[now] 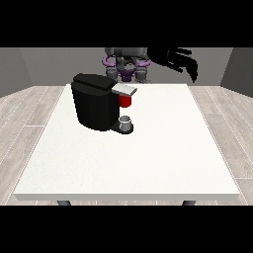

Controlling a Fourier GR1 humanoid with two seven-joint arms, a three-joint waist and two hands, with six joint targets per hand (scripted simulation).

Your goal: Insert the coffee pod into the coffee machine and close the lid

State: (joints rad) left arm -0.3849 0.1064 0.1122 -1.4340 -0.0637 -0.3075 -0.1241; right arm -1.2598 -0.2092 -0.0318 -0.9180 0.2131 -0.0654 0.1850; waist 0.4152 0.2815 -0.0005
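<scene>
Coffee pod [125, 101] isn't in any hand: the one hand I can see, at the view's right [180, 60], hangs up in the air over the table's far right corner with its fingers spread and drooping, holding nothing. The pod itself, a little red thing, sits way off to that hand's left in the head of the black coffee machine [96, 101], right under the grey lid [124, 89], which looks down or nearly so. Below it a small grey cup [126, 121] stands on the machine's base, all on the white table [148, 163].
</scene>
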